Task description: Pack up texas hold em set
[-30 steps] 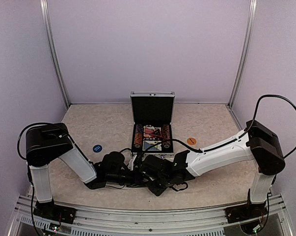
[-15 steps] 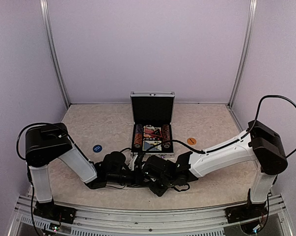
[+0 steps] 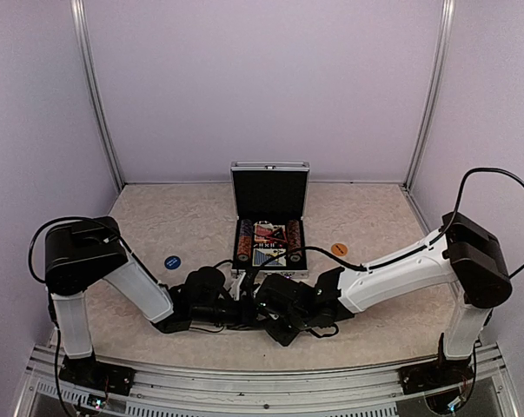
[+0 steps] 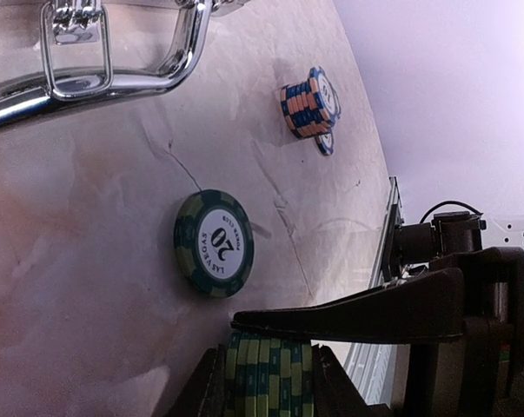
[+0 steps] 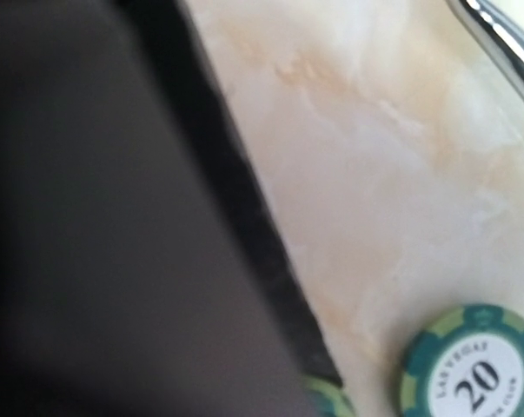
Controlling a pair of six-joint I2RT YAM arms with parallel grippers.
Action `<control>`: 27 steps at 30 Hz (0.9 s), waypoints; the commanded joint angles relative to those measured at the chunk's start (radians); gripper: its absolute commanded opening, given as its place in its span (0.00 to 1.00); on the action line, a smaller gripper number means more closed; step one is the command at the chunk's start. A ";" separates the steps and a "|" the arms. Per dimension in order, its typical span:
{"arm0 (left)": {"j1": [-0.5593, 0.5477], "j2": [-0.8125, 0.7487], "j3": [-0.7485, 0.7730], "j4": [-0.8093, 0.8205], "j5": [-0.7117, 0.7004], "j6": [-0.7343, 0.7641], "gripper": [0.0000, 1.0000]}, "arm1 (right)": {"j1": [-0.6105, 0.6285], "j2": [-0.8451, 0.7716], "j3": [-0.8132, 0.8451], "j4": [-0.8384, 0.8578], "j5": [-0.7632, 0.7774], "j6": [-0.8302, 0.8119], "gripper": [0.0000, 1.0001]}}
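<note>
Working low on marbled worktop (image 3: 157, 226), both arms crowded in front of silver case (image 3: 269, 195), parked open mid-back with lid upright for front access to chip rows and cards. Clamping left pincer (image 4: 266, 387), partly closed, on green chip stack (image 4: 270, 360) held edge-on, probably to slot in as one block. Holding right pincer (image 3: 260, 300) close alongside; cannot tell its opening, own view mostly dark blur. Lying loose near case: orange-blue stack (image 4: 307, 104), green 20 chip (image 4: 214, 243), blue disc (image 3: 172, 261), orange disc (image 3: 338, 249).
</note>
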 commanded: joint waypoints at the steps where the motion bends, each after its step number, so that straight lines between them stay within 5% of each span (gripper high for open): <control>1: -0.038 -0.005 0.036 -0.092 0.006 0.017 0.00 | 0.009 -0.048 0.016 0.110 0.029 -0.079 0.02; 19: 0.003 -0.086 0.050 -0.165 -0.016 0.071 0.00 | 0.007 -0.134 -0.058 0.097 0.023 -0.059 0.65; 27: 0.007 -0.095 0.049 -0.166 -0.021 0.075 0.00 | 0.007 -0.165 -0.079 0.085 0.017 -0.055 0.75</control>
